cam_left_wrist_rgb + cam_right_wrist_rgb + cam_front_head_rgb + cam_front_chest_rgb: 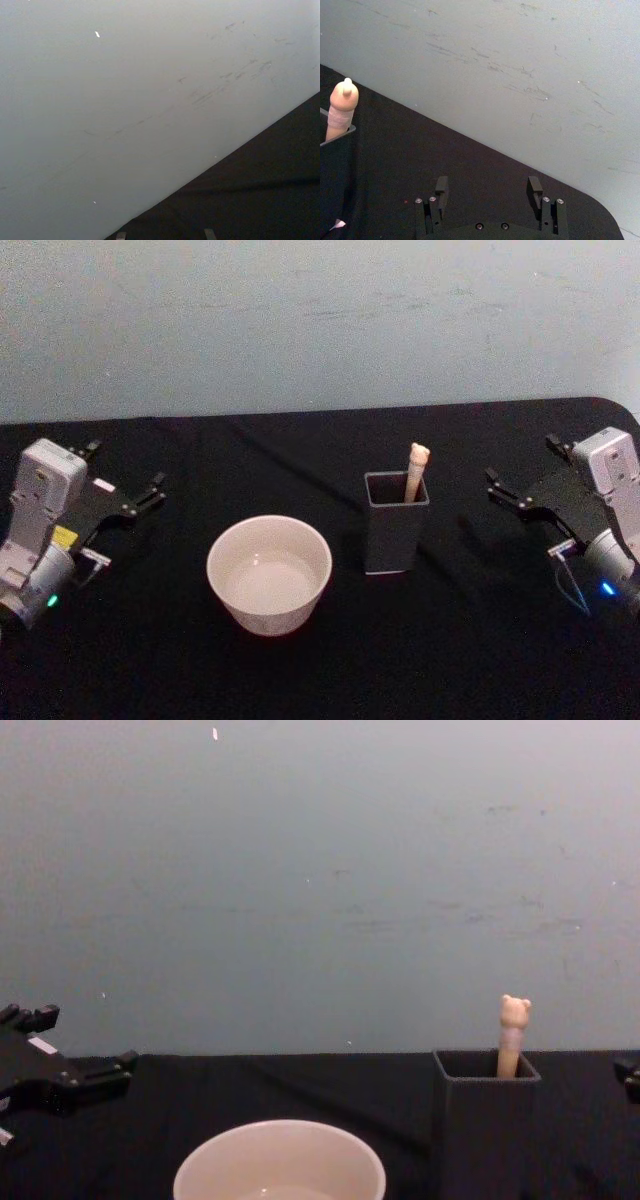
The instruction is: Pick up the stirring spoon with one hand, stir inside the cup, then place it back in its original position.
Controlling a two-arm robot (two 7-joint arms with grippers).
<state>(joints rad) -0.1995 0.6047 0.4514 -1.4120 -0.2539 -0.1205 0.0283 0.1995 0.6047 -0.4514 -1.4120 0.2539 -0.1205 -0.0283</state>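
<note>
the spoon (416,472) stands handle-up in the far right corner of the holder (390,540), its top clear of the rim, which leaves us a part to pinch. the cup (270,612) sits near the holder on its left, a short carry. the left gripper (125,468) is parked at the left side of the desk (300,455), jaws spread and empty. the right gripper (522,462), jaws spread too, is nearer the holder, so we judge it the likelier to reach.

Free gap btw cup (268,622) & holder (392,537)
</note>
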